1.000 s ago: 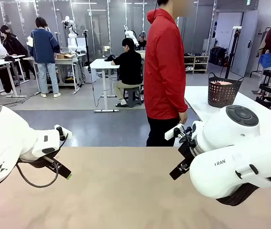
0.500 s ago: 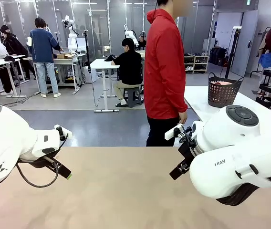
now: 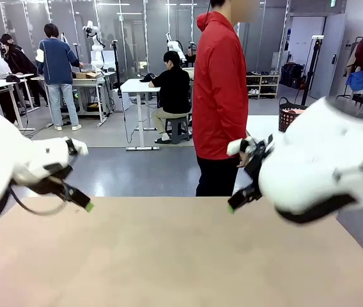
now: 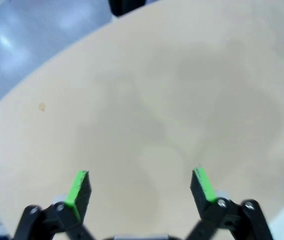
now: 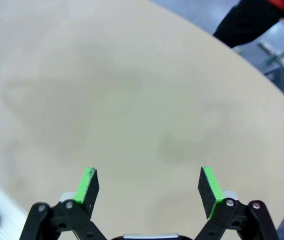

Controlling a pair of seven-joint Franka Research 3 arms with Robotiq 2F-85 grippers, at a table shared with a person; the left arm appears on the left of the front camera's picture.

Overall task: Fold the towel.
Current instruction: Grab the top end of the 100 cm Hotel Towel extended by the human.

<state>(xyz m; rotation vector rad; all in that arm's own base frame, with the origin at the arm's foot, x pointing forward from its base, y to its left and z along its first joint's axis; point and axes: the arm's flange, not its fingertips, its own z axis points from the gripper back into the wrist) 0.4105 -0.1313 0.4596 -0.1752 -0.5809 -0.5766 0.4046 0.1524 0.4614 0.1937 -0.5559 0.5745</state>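
Pincers: left pincer (image 4: pixel 142 184) released, right pincer (image 5: pixel 148 181) released, both empty over surface (image 3: pixel 169 256). No towel on the table; lift both arms away.

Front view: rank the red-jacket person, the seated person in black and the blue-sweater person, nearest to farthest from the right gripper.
1. Person in the red jacket, at the table's far edge, just beyond the right gripper.
2. Seated person in black, mid-room, farther back and left.
3. Person in the blue sweater, far left, at the back.
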